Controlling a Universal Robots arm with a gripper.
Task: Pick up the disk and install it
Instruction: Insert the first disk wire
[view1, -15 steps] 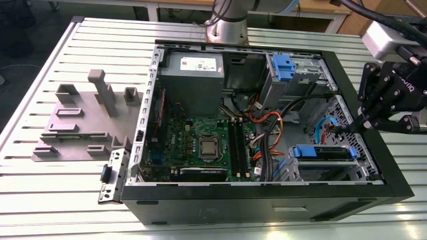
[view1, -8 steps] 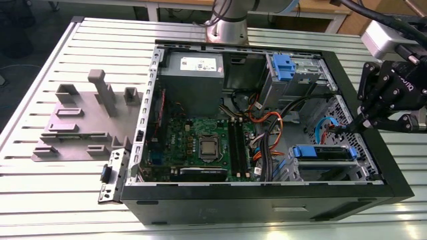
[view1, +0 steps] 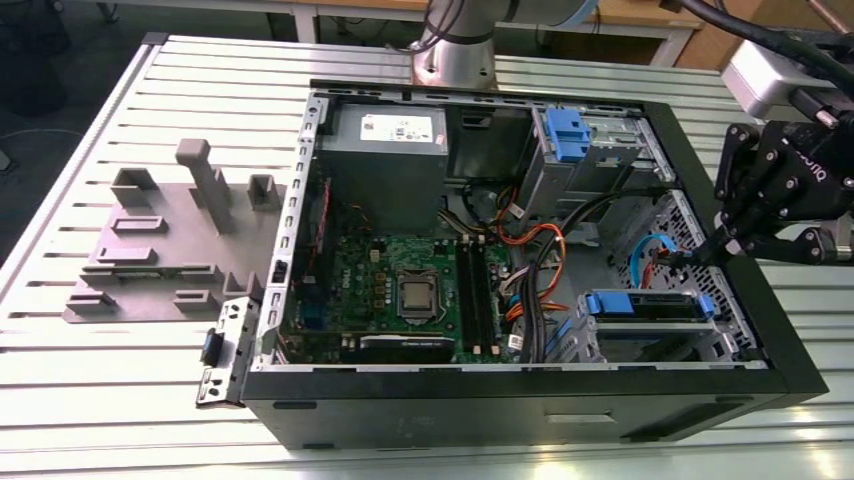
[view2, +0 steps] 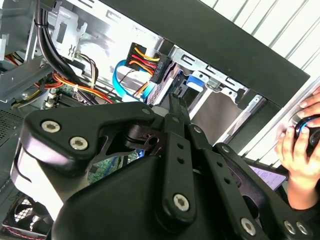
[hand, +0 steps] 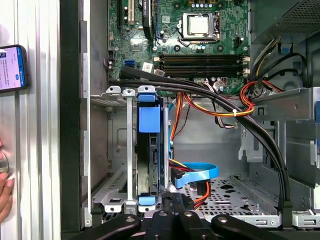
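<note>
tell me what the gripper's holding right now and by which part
Nothing. The gripper is shut with nothing between its tips, close beside the disk, which sits in the drive bay of the computer case.

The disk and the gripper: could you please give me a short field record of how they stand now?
disk: in the drive cage, blue rails showing
gripper: shut, holding nothing, close to the disk's cabled end
computer case: side open, lying on the slatted table
grey stand: beside the case, at the exterior view's left
</note>
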